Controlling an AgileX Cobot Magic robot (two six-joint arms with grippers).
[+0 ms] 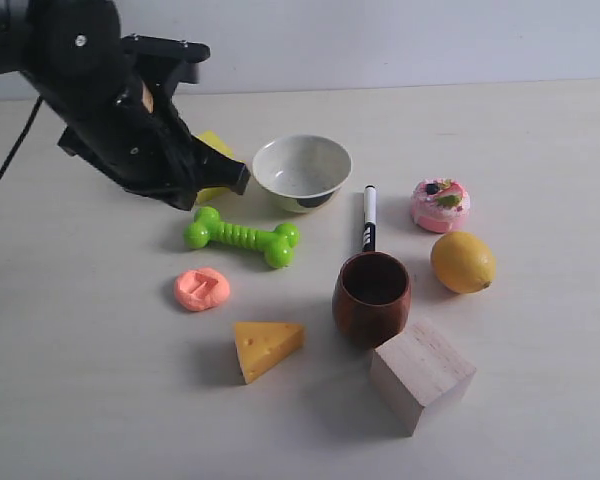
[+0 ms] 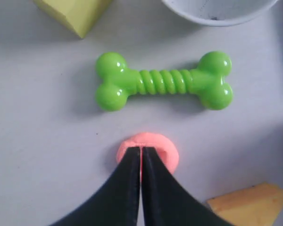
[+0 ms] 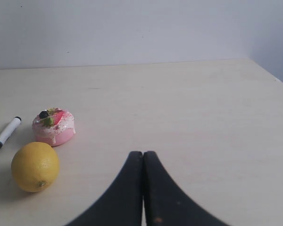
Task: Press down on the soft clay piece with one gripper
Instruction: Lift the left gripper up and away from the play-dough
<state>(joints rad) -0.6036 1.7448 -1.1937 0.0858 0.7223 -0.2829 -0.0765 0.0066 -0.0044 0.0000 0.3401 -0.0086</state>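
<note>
The soft clay piece (image 1: 201, 289) is a small salmon-orange blob with a dent in its top, lying on the table between the green bone and the cheese wedge. My left gripper (image 1: 235, 180) is shut and held above the table, up beside the bowl and apart from the clay. In the left wrist view its closed tips (image 2: 141, 149) line up over the clay (image 2: 167, 150) and hide its middle. My right gripper (image 3: 143, 153) is shut on nothing over bare table and does not show in the exterior view.
A green bone toy (image 1: 242, 236) lies behind the clay and a cheese wedge (image 1: 266, 347) in front. To the right are a white bowl (image 1: 301, 170), marker (image 1: 369, 215), brown cup (image 1: 371, 320), wooden block (image 1: 421, 373), lemon (image 1: 462, 262) and pink cake toy (image 1: 440, 204).
</note>
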